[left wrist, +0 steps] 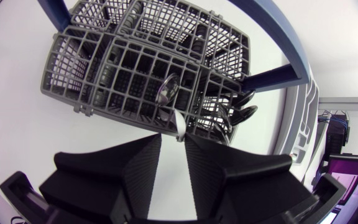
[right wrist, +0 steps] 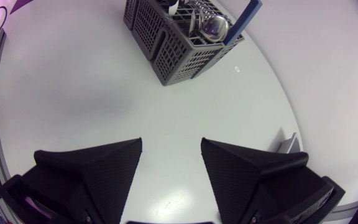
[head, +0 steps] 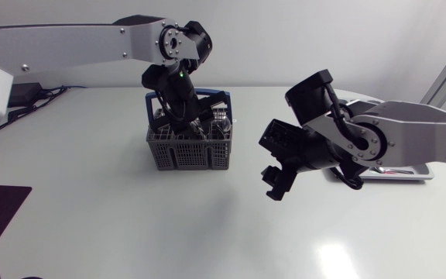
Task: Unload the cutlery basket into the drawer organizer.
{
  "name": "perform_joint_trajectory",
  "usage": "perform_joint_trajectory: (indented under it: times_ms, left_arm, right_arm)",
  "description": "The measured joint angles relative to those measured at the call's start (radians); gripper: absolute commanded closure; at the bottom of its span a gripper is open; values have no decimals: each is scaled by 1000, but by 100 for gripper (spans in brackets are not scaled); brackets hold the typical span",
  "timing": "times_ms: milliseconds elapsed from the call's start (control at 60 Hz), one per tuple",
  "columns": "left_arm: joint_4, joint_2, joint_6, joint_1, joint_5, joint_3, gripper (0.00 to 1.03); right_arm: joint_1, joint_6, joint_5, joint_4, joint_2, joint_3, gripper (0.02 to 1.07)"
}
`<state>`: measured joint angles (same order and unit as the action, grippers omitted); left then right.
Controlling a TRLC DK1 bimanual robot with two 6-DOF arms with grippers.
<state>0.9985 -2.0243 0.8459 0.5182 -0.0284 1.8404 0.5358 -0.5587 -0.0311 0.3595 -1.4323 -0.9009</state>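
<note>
The grey cutlery basket (head: 189, 147) with a blue handle (head: 210, 95) stands at the table's middle back. My left gripper (head: 183, 122) points down into it from above. In the left wrist view the basket (left wrist: 104, 68) lies just ahead of the left gripper (left wrist: 174, 138), whose fingers stand narrowly apart. A silvery handle end (left wrist: 179, 126) sits between their tips, and I see both fingers near it. A spoon (left wrist: 166, 90) and dark utensils (left wrist: 238, 115) stand in the compartments. My right gripper (head: 276, 184) hovers open and empty over bare table right of the basket (right wrist: 179, 37).
The pale drawer organizer (head: 397, 172) lies at the right, mostly hidden behind my right arm. Bare table spreads in front of the basket and under the right gripper (right wrist: 171, 155). A dark mat (head: 2, 203) lies at the left edge.
</note>
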Motion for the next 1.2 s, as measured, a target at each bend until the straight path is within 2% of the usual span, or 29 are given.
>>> perform_joint_trajectory:
  times_ms: [750,867,1033,1117,1200]
  left_arm:
    - [-50,-11,-20,-8,2,1,81]
    - [-56,-19,-35,-8,0,1,89]
    - [-81,-21,-40,-8,0,1,89]
    - [-93,-21,-45,-9,0,1,97]
    - [-103,-21,-46,-13,0,1,98]
  right_arm:
    - [0,-3,0,0,0,0,37]
    - [0,-3,0,0,0,0,37]
    - [0,-3,0,-1,0,0,37]
    - [0,-3,0,-1,0,0,37]
    - [0,-3,0,-1,0,0,37]
